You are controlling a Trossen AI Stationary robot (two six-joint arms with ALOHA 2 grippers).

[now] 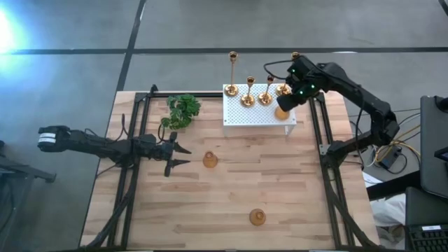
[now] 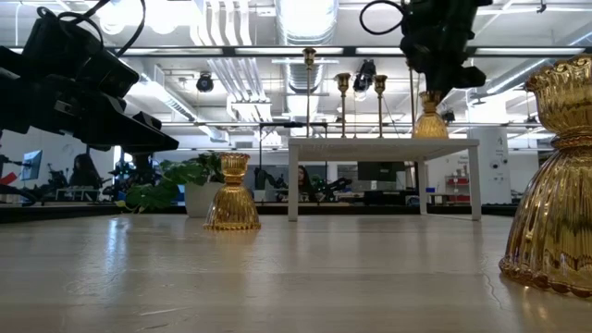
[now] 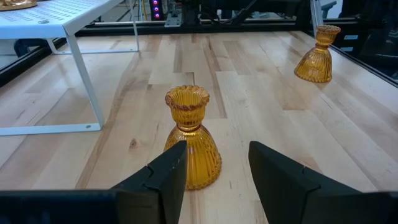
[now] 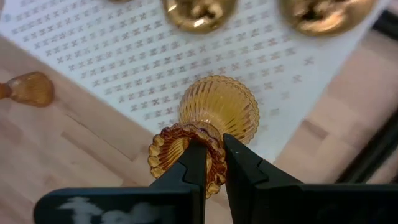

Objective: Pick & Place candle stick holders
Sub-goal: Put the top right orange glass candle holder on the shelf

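Several thin-stemmed gold candle stick holders (image 1: 249, 91) stand on the white perforated stand (image 1: 241, 115). My right gripper (image 4: 214, 146) is shut on a squat amber holder (image 4: 221, 109) over the stand's near right part. A second squat holder (image 3: 193, 140) stands on its base on the table, just ahead of my open left gripper (image 3: 214, 152), which touches nothing. A third (image 1: 257, 217) stands near the table's front edge. My right gripper pinches the scalloped rim of the holder's cup (image 4: 217, 140), one finger in the mouth and the other outside. The fingers come steeply from above. The holder hangs upright below them, its base (image 2: 430, 129) at the stand's top; whether it rests there I cannot tell.
A green leafy plant (image 1: 183, 110) stands left of the stand, at the far side of the table. Black frame rails (image 1: 129, 175) run along the table's left and right sides. Bare wood lies between the two holders on the table.
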